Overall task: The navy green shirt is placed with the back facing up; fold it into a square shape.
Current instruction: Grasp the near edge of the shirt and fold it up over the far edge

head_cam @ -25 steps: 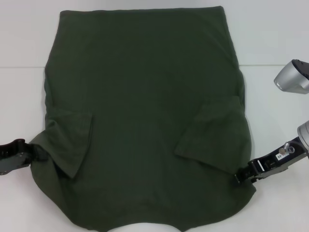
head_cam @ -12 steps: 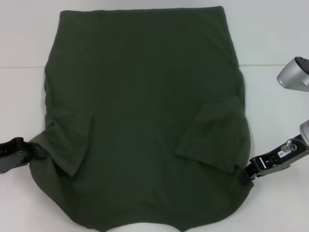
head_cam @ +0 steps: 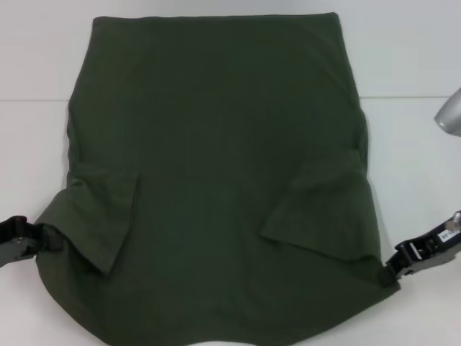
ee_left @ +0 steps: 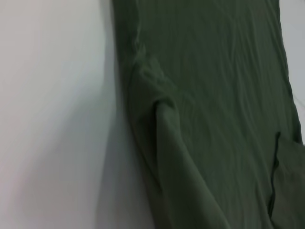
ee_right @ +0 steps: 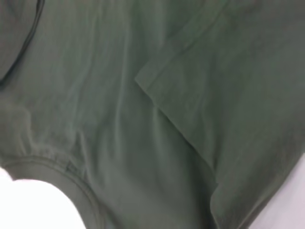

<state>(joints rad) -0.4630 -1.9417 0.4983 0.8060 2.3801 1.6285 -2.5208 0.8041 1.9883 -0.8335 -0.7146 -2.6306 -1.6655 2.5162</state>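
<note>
The navy green shirt (head_cam: 216, 166) lies flat on the white table (head_cam: 410, 158), plain side up, hem at the far end. Both sleeves are folded inward: the left sleeve (head_cam: 108, 216) and the right sleeve (head_cam: 324, 216). My left gripper (head_cam: 45, 238) is shut on the shirt's left shoulder corner. My right gripper (head_cam: 392, 270) is shut on the right shoulder corner. The left wrist view shows the shirt's side edge (ee_left: 143, 124) against the table. The right wrist view shows the shirt (ee_right: 119, 95), its collar (ee_right: 71, 176) and a folded sleeve. No lettering shows.
White table surface lies to both sides of the shirt and beyond its far hem. Part of my right arm's silver housing (head_cam: 450, 115) shows at the right edge. The shirt's near edge runs off the bottom of the head view.
Both grippers have moved outward and toward me, holding the shoulder corners. The shirt has slid slightly toward me and its shoulder end has been stretched wider.
</note>
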